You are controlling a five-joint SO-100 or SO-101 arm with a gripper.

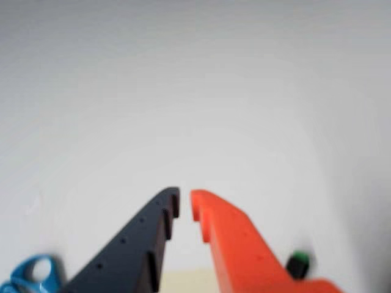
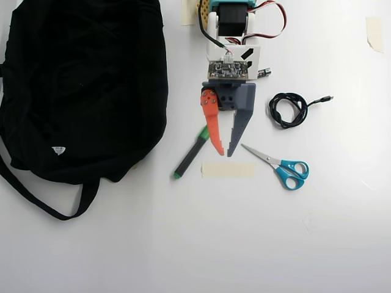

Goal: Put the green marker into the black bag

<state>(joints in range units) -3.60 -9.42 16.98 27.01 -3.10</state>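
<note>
The green marker point(image 2: 189, 155) lies slanted on the white table, its green cap up by my orange finger and its small green end pointing down-left. In the wrist view only its small green end and a bit of its black barrel show, to the right of the orange finger. The black bag point(image 2: 79, 85) lies flat at the left of the overhead view, with a strap looping below it. My gripper point(image 2: 225, 152) point(image 1: 184, 201) hovers just right of the marker's cap. Its orange and dark grey jaws stand nearly together with only a thin gap, and nothing is between them.
Blue-handled scissors point(image 2: 284, 168) point(image 1: 33, 274) lie right of the gripper. A strip of pale tape point(image 2: 227, 170) is stuck to the table below the fingertips. A coiled black cable point(image 2: 288, 110) lies at the right. The arm's base point(image 2: 229, 24) stands at the top.
</note>
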